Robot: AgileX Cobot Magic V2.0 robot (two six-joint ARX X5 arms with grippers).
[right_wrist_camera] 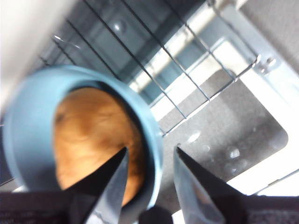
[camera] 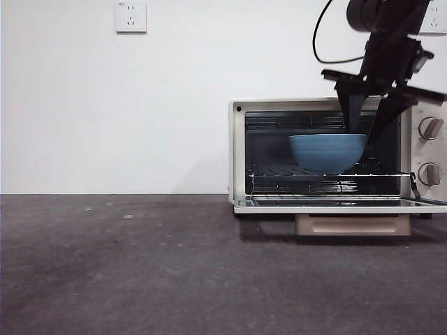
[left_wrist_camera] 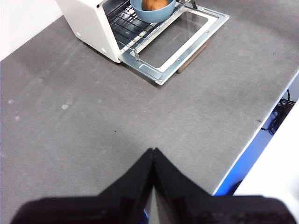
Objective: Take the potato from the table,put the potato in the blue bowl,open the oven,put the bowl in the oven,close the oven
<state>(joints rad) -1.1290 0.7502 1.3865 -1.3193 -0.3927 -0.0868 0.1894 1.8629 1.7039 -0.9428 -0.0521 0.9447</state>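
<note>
- Right tool (right_wrist_camera: 149,186) straddles the blue bowl (camera: 328,152) rim, one jaw inside, one outside, not yet gripping the wall.
- Bowl is inside the open oven (camera: 335,153), over the wire rack (left_wrist_camera: 124,25).
- Potato (right_wrist_camera: 96,140) sits in the bowl.
- Left tool (left_wrist_camera: 153,156) closed, empty, over the table (left_wrist_camera: 140,121), well clear of the oven.

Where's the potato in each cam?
Front view: not visible, hidden inside the blue bowl at the oven mouth.
Left wrist view: potato in the bowl, at the top edge.
Right wrist view: large, orange, filling the bowl, behind the right gripper.
Shared landmark: the oven's wire rack.
</note>
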